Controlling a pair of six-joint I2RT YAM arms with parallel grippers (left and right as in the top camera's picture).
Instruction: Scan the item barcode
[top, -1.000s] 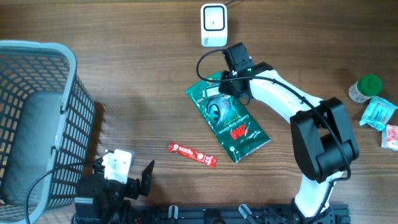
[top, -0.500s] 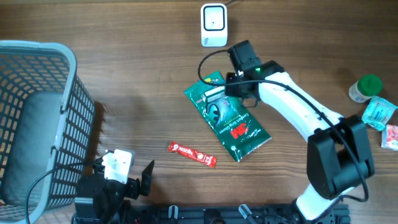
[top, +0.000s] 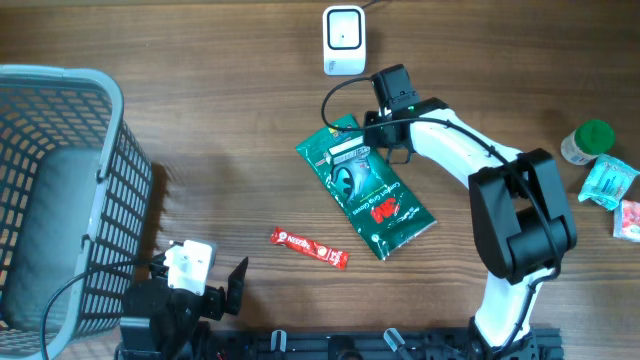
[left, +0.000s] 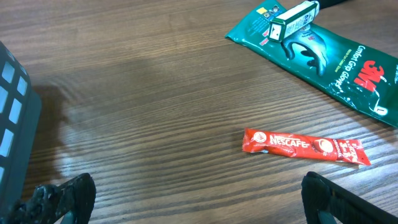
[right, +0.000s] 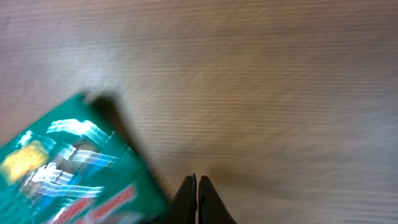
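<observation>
A green 3M glove package lies flat mid-table, also visible in the left wrist view as the package. A small green-and-white box rests on its upper end, and the same box shows in the left wrist view. The white scanner stands at the far edge. My right gripper is shut and empty just right of the package's top corner; in its own view the shut gripper hovers over bare wood beside the blurred package. My left gripper is open near the front left.
A red Nescafé sachet lies in front of the package. A grey mesh basket fills the left side. A green-capped bottle and small packets sit at the right edge.
The right gripper has shifted a little right and toward the scanner, off the package's top end. The package and the left arm have stayed put.
</observation>
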